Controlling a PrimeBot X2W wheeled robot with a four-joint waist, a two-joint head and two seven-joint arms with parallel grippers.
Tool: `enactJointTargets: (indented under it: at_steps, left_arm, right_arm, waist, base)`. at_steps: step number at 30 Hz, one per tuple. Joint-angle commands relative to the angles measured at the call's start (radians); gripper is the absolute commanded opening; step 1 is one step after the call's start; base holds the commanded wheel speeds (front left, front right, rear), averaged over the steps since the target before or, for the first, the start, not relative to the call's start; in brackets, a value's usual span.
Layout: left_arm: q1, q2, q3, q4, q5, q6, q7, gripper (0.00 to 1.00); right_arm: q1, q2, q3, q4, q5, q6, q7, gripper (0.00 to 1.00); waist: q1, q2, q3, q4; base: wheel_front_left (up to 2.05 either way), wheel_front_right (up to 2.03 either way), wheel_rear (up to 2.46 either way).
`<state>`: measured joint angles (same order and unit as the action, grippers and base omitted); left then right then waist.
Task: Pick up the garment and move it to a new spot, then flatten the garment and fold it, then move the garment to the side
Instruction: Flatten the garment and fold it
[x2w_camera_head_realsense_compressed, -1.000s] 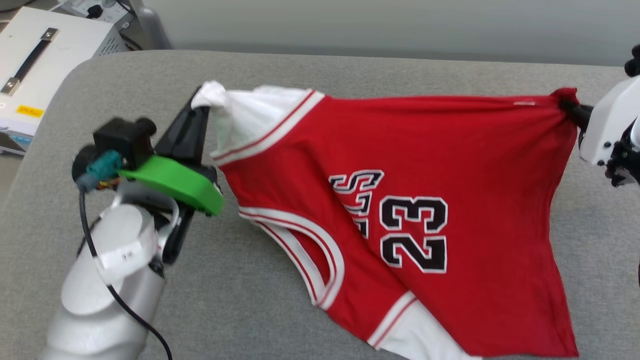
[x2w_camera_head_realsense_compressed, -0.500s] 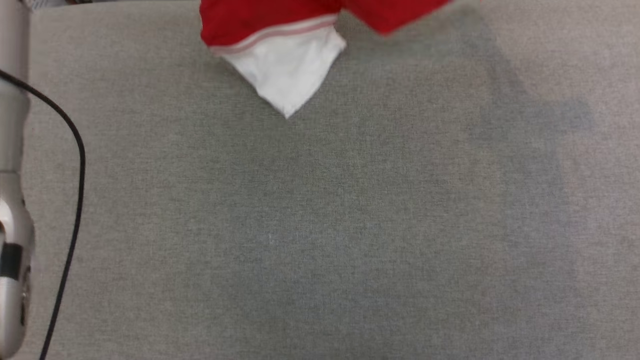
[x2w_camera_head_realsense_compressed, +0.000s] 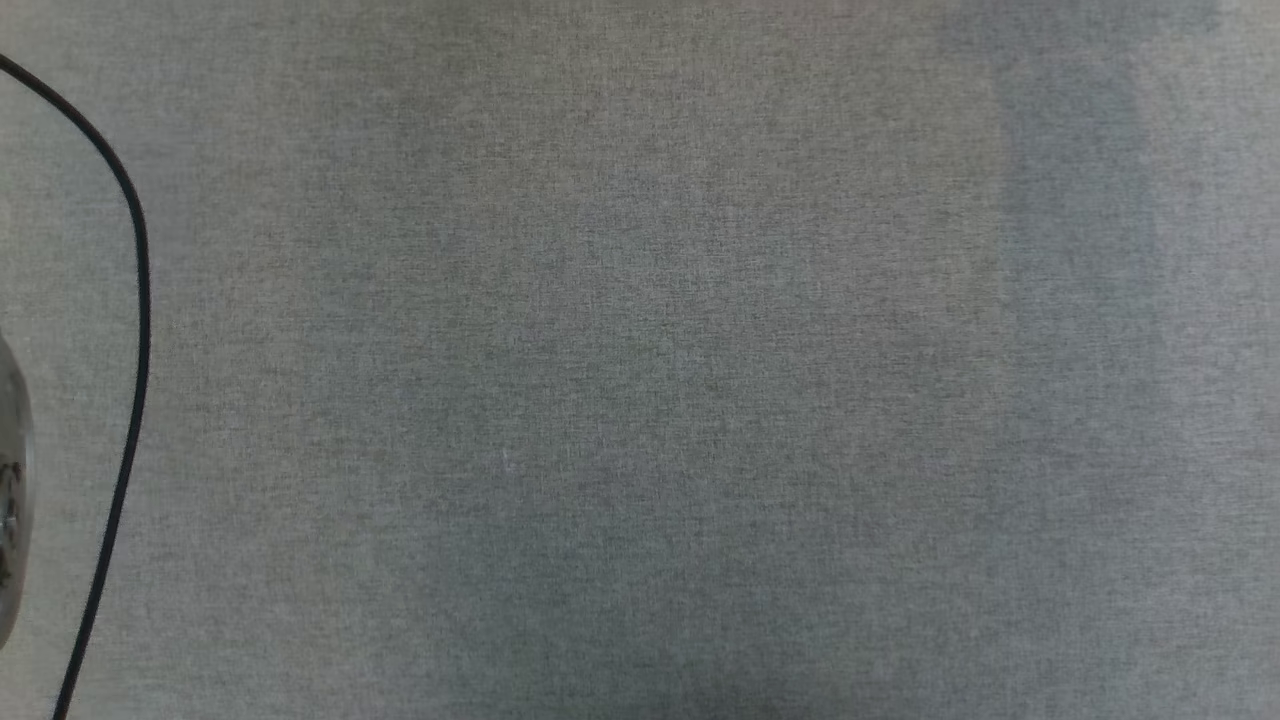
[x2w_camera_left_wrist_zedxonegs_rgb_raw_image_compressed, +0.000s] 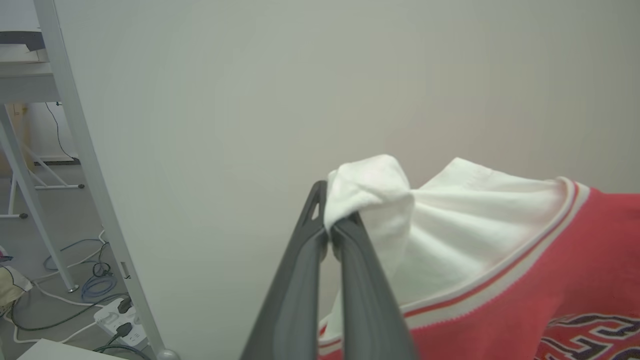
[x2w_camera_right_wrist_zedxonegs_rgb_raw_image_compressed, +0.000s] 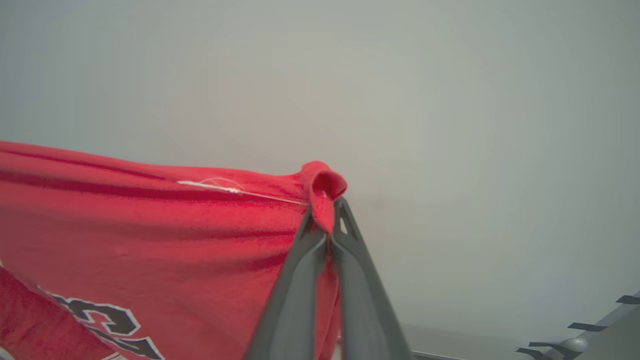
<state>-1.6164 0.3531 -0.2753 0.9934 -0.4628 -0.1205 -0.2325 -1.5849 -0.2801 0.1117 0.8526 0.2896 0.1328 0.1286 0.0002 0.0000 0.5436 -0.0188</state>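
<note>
The left claw (x2w_camera_left_wrist_zedxonegs_rgb_raw_image_compressed: 332, 226) is clamped on the white sleeve of the shirt (x2w_camera_left_wrist_zedxonegs_rgb_raw_image_compressed: 525, 300); the right claw (x2w_camera_right_wrist_zedxonegs_rgb_raw_image_compressed: 327, 222) is pinched shut on a red corner. The shirt hangs stretched between them before a pale wall (x2w_camera_left_wrist_zedxonegs_rgb_raw_image_compressed: 300, 75). A black cable (x2w_camera_head_realsense_compressed: 140, 300) crosses the grey desk (x2w_camera_head_realsense_compressed: 640, 360).

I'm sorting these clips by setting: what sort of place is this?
Probably a lab or workshop rather than a home. A white power strip and loose cables lie on the floor beside a pale metal frame post, and the work surface is a plain grey fabric-covered table.
</note>
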Motion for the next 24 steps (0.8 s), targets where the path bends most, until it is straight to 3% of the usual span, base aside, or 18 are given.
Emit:
enactJointTargets:
  at_steps: [1,9,17,24]
  left_arm:
    - [0.019,0.003,0.012,0.019,-0.015,-0.002,-0.011,0.00]
    - [0.207,-0.046,-0.019,0.041,-0.073,-0.009,-0.028,0.00]
    - [0.602,-0.044,-0.051,-0.155,-0.154,-0.010,-0.029,0.00]
    - [0.935,-0.003,-0.034,-0.330,-0.148,-0.010,-0.029,0.00]
  right_arm:
    - [0.006,0.002,0.007,0.024,0.013,-0.002,-0.015,0.00]
    - [0.132,0.014,0.096,0.105,0.104,-0.002,-0.065,0.00]
    - [0.439,-0.044,0.190,0.044,0.238,-0.002,-0.121,0.00]
    - [0.735,-0.106,0.215,-0.081,0.323,-0.002,-0.147,0.00]
  waist:
    - [-0.0002,0.0000,0.028,0.010]
    - [-0.0002,0.0000,-0.003,0.031]
    - [-0.0002,0.0000,-0.126,0.056]
    - [-0.0002,0.0000,-0.235,0.062]
  base:
    - [0.00,0.00,0.00]
    - [0.00,0.00,0.00]
    - [0.00,0.00,0.00]
    - [0.00,0.00,0.00]
